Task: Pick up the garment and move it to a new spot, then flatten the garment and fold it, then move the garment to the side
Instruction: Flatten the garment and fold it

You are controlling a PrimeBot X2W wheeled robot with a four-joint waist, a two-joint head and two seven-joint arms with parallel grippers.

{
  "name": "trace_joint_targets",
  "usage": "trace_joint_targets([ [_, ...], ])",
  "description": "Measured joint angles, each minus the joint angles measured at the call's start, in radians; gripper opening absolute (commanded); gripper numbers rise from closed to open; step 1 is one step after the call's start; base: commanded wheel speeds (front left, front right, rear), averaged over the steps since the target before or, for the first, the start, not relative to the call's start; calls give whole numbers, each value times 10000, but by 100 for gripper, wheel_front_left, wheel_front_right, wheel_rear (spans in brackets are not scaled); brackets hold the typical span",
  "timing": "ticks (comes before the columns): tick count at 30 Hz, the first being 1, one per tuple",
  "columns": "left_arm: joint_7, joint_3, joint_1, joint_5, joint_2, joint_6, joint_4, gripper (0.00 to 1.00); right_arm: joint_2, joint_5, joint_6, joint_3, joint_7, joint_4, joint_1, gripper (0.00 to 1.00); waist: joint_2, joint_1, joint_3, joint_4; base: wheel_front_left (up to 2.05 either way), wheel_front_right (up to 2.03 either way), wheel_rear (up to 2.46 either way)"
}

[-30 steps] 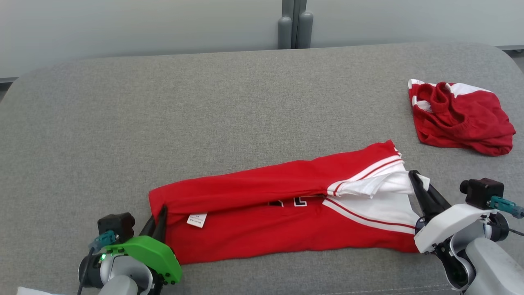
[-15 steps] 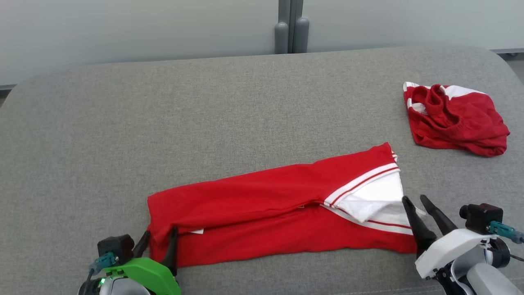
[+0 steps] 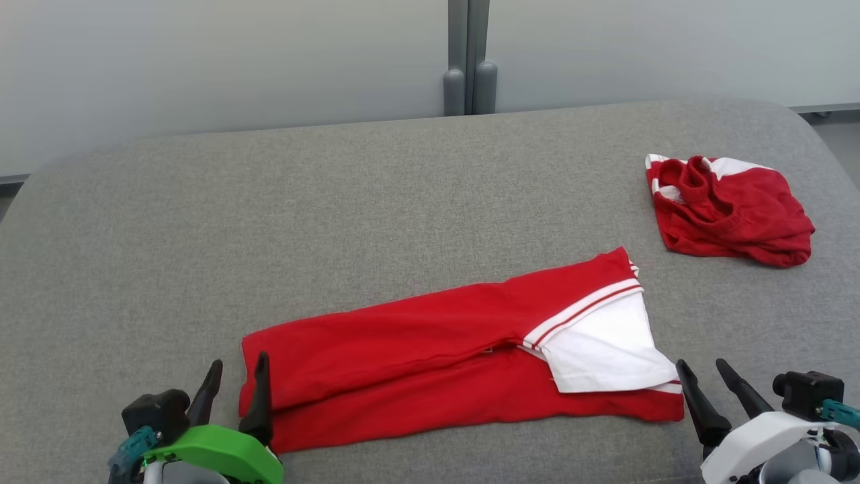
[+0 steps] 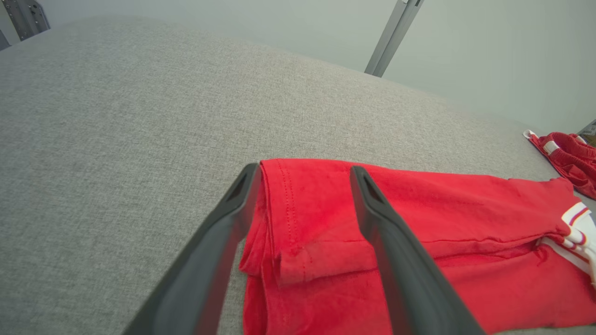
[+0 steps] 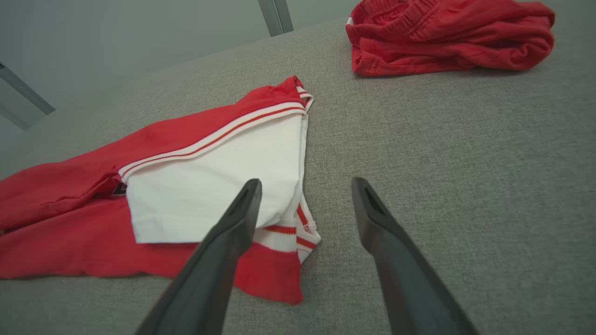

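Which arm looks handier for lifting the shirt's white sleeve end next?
Right, probably. The right gripper, open, sits just beside the sleeve; the left gripper is at the far red end of the shirt.

Bare test room (grey padded table (image 3: 403, 188))

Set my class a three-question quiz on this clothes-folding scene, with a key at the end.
1. True or false: the left hand and the right hand both stand open.
2. Where does the crumpled red bundle lie, seen from the head camera? A: near left. B: far right, apart from the shirt. C: on top of the shirt.
3. Fill in: the sleeve folded over the shirt's right end is ____.

Key: 1 true; 2 B; 3 white.
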Motion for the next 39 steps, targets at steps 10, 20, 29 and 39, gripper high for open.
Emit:
trace_joint_targets([
  [10, -125, -144, -19, 339, -313, 86, -1116, 100, 428, 976, -6, -407, 625, 226, -136, 100, 0, 0, -384, 106, 0, 0, 0],
  [20, -125, -159, 10, 435, -332, 174, -1651, 100, 497, 1321, -372, -435, 2031, 926, -1011, 100, 0, 0, -288, 458, 0, 0, 0],
  [29, -94, -165, 43, 512, -336, 253, -2017, 100, 295, 1494, -546, -428, 3306, 1628, -1980, 100, 0, 0, 45, 825, 0, 0, 0],
  [39, -15, -104, 48, 556, -339, 265, -2278, 100, 253, 1528, -619, -236, 4245, 2278, -2569, 100, 0, 0, 450, 1297, 0, 0, 0],
])
